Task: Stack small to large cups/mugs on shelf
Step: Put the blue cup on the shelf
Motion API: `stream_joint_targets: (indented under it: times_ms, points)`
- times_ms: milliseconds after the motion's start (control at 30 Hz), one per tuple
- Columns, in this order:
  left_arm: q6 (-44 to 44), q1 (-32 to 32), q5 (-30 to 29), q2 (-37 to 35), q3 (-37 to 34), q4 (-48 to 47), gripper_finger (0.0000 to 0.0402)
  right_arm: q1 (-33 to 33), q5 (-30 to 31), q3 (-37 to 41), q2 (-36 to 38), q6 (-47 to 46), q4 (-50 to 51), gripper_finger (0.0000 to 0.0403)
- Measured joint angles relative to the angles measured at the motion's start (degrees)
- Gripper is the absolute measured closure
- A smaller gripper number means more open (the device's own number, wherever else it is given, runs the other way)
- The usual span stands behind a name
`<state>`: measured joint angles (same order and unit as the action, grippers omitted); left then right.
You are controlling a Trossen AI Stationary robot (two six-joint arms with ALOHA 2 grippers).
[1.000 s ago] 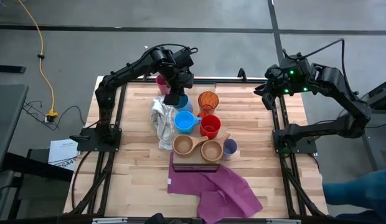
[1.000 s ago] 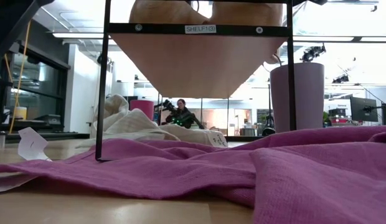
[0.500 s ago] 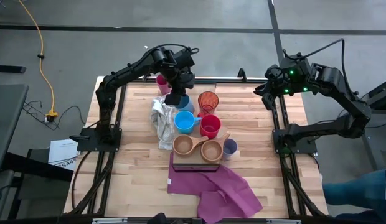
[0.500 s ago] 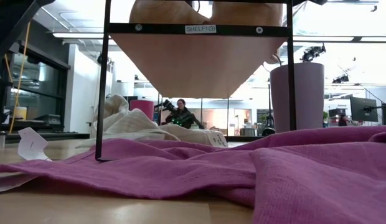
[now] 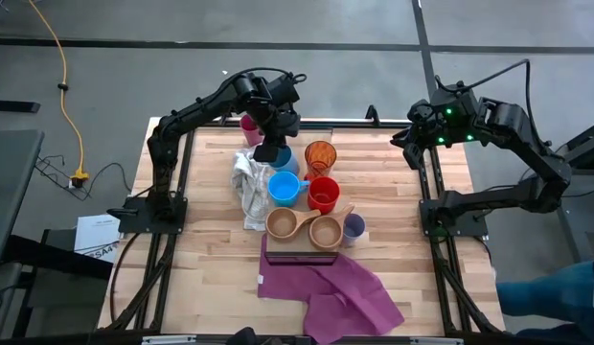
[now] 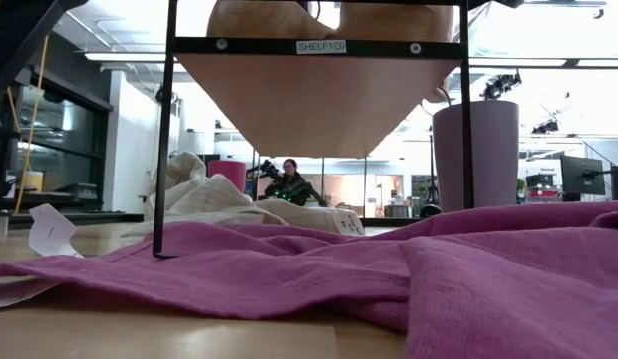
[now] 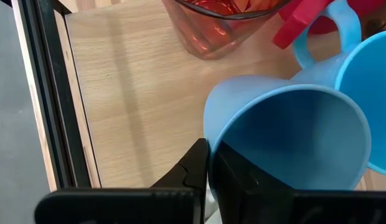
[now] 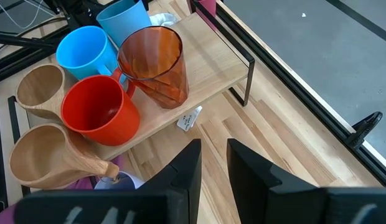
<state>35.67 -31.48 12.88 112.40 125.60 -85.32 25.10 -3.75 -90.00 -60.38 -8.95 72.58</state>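
**Pinching the blue mug's rim at the shelf's far end**

Nearest the front edge of the surface lies the purple cloth [image 5: 331,292], with the lavender tumbler [image 5: 354,227] just beyond it, beside the shelf [image 8: 205,65]. On the shelf's near end sit two wooden cups [image 5: 281,224], then the red mug [image 5: 323,195] and a light blue mug [image 5: 283,187], then the orange tumbler [image 5: 319,154]. At the far end, my left fingers [image 7: 208,177] are closed on the rim of the second blue mug [image 7: 292,140], one finger inside the wall and one outside. The magenta tumbler [image 5: 249,129] stands behind my arm, near the far edge. My right fingers [image 8: 211,165] hang parted and empty, over the right part of the table.

I judge I am mid-placement or adjusting this mug. Next I must settle it flat in its size order, then let go without tipping it into the orange tumbler
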Motion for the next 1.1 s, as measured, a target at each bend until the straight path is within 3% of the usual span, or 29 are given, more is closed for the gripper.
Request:
stream_joint_targets:
  times_ms: [133, 467, 1100]
  points:
    - [0.07, 0.0, 0.19, 0.0, 0.0, 0.0, 0.0388, 0.0, -0.02, 0.0, 0.0, 0.0, 0.0, 0.0334]
    - [0.07, 0.0, 0.0, 0.0, 0.0, 0.0, 0.033, -0.02, -0.28, 0.0, 0.0, 0.01, -0.01, 0.0334]
    - [-1.19, 0.0, 1.18, 0.77, 0.0, -2.54, 0.0328, -0.01, 0.11, 0.0, 0.0, 0.02, 0.0, 0.0334]
